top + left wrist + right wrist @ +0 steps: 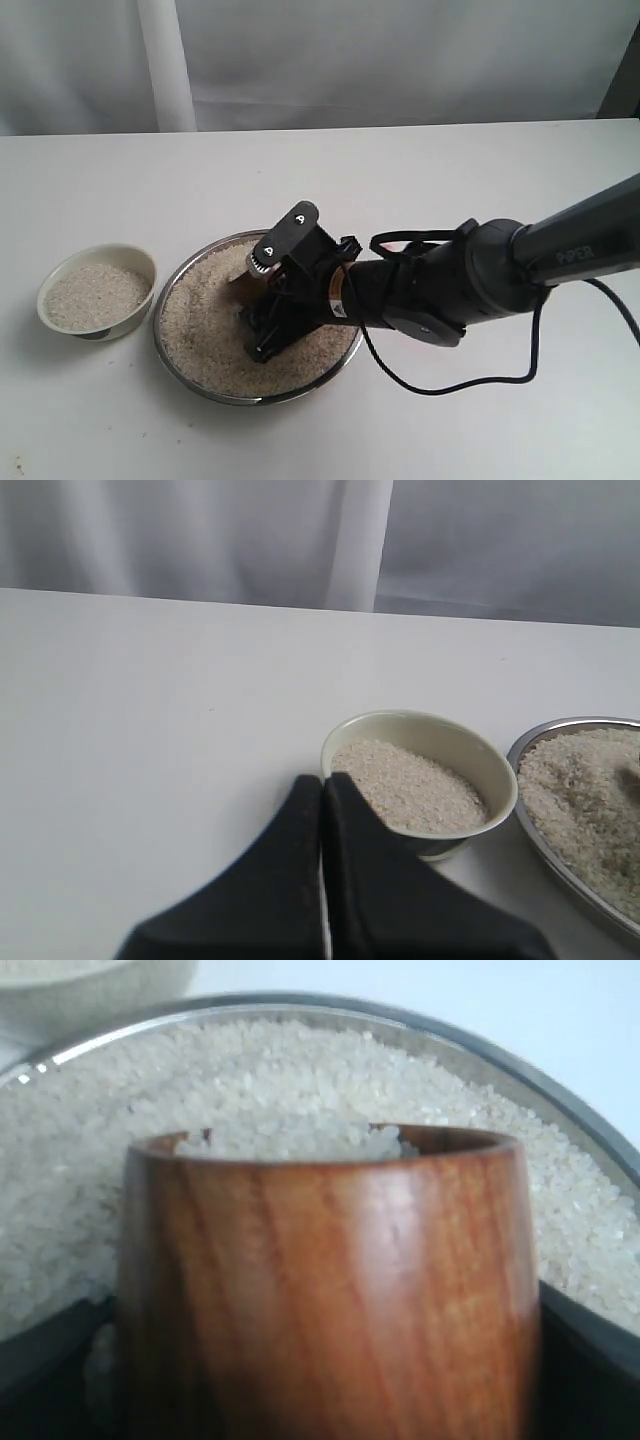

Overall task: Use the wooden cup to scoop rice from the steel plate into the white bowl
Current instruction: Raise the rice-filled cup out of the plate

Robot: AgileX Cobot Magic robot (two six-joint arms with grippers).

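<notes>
A white counter (420,180) ran back to pale curtains (400,60), with open room toward its far edge. The right wrist view showed us the wooden cup (330,1300) brimful of rice (290,1135), pinched by the right gripper (262,295) inside the steel plate (158,322) near the front edge. The white bowl (480,752) sat just beside it, toward the left edge. The left gripper (322,785), seen only from its own wrist, was pressed together near the bowl.
</notes>
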